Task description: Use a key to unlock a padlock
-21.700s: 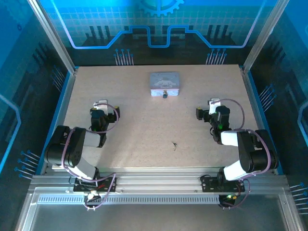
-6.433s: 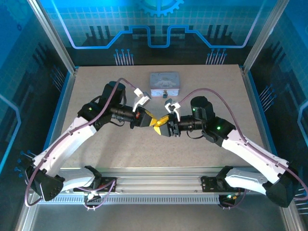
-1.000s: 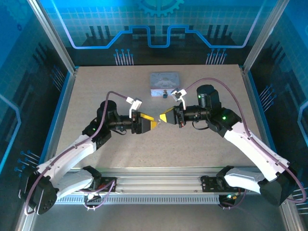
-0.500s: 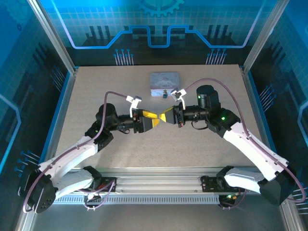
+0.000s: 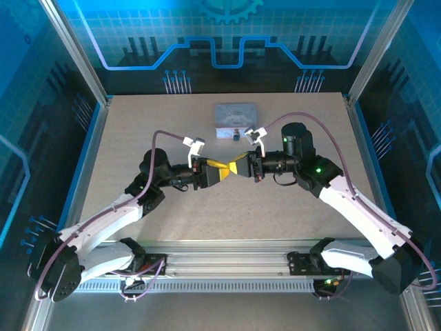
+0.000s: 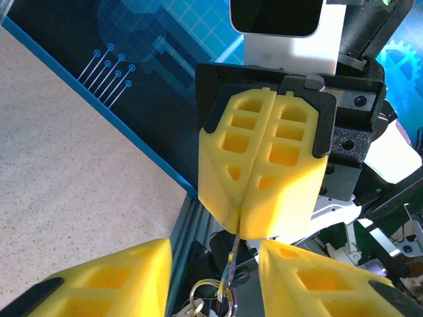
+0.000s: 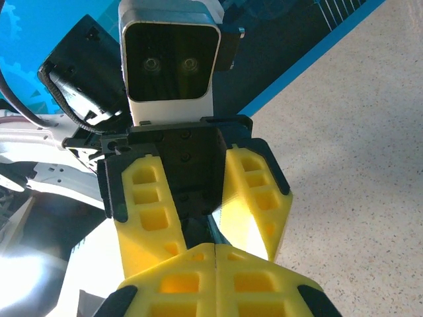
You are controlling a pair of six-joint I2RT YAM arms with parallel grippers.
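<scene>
Looking at the key clenched in the right end effector, pointing lengthwise straight into the gap of the half-released left end effector, no contact there yet

The key is part hidden in the shut jaws of the right gripper, its lower end cut by the bottom edge; from above the padlock is too small to make out

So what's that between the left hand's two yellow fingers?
The key, a thin sliver pinched by the right hand, hangs there with its ring, seen from the left wrist.
</scene>
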